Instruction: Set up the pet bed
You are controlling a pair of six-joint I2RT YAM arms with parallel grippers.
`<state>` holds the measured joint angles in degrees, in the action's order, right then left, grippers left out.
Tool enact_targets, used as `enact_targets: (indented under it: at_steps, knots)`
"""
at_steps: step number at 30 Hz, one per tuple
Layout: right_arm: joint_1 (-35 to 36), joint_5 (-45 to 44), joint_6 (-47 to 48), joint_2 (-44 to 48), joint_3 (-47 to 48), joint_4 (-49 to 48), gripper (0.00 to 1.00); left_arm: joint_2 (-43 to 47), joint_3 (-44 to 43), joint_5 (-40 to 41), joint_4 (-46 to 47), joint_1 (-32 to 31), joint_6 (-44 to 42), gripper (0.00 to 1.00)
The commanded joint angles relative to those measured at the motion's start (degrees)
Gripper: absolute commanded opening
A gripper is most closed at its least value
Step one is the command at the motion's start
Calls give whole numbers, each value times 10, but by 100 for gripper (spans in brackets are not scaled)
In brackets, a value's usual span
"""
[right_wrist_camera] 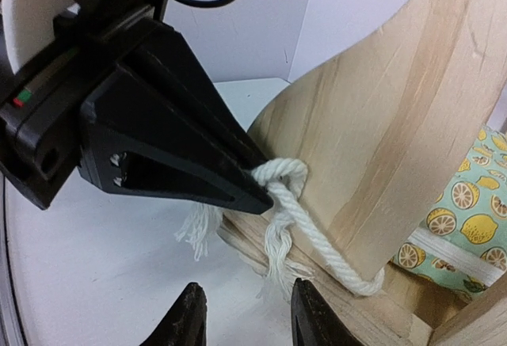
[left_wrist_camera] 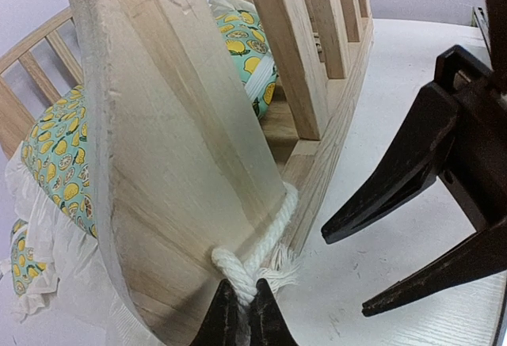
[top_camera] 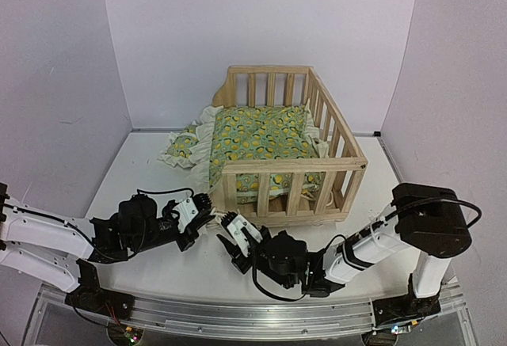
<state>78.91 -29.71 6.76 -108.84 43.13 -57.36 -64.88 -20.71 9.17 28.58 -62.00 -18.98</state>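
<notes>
Pillow (top_camera: 184, 144) lies furthest left on your counter (top_camera: 135, 180), touching the cream ruffle of the cushion (top_camera: 253, 136), which spills out over the low side of the pet bed (top_camera: 279, 166). Part of the pillow is tucked under that ruffle. The pine frame stands mid-counter, and its slats hide much of the cushion's near edge. At the frame's near-left corner post your left pincer (left_wrist_camera: 242, 313) is pinched tight on the knot of a white rope (left_wrist_camera: 269, 231) that loops around the post. Only its tips show in its own wrist view, cut off by the bottom edge. Where the rope runs behind the post you cannot see. Just right of it, your right pincer (right_wrist_camera: 245, 310) hovers near the rope's frayed ends, jaws parted with nothing between them. Its fingers are cropped by the frame edge too.
</notes>
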Motion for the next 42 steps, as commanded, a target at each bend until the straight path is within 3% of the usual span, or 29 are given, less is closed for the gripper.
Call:
enact_targets:
  at_steps: [1,15,24,30,34,35,42]
  knots:
    - [-1,-33,-11,-24,32,-30,37,10,-34,3,-1,4,6,0]
    - [-2,-123,30,-83,99,-37,36,10,-36,-8,-3,5,16,0]
    - [-2,-158,47,-115,128,-36,30,13,-36,-8,-3,5,18,0]
    - [-2,-217,69,-143,157,-35,20,15,-33,-9,-4,5,22,0]
    - [-5,-231,71,-145,165,-36,1,17,-30,-9,-4,5,25,0]
    - [-7,-232,69,-144,161,-36,0,18,-29,-10,-4,5,27,0]
    - [-8,-72,-1,-55,69,-34,0,3,-23,-7,-4,6,51,0]
